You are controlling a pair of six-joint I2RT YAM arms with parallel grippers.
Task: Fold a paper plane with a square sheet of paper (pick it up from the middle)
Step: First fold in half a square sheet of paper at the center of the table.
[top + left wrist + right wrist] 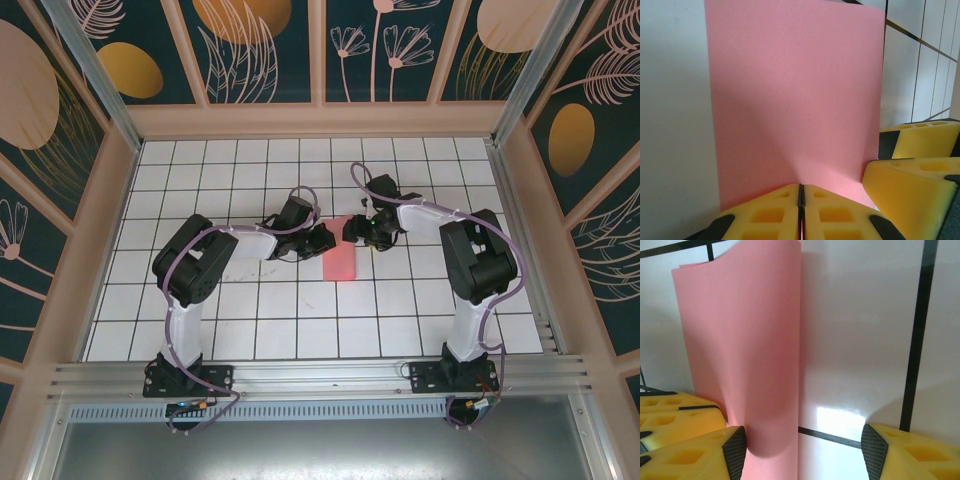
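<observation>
One fold looked done, I judged: my left claw (801, 197) was clamped on the square sheet of paper (790, 90), doubled over near the middle of the desk (250, 320). My right claw (803, 442) stood apart beside it. Nose and wing folds were left.

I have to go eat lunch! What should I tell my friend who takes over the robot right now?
Left claw: shut, pinching an edge of the pink sheet of paper.
Right claw: open, right beside the sheet, not gripping it.
Paper: in the middle of the table, between the two claws, bent over into a long half. The fold looks rounded, not pressed flat.
Done: first fold begun.
Left: press that crease, then fold the nose and wings. No plane yet.
</observation>
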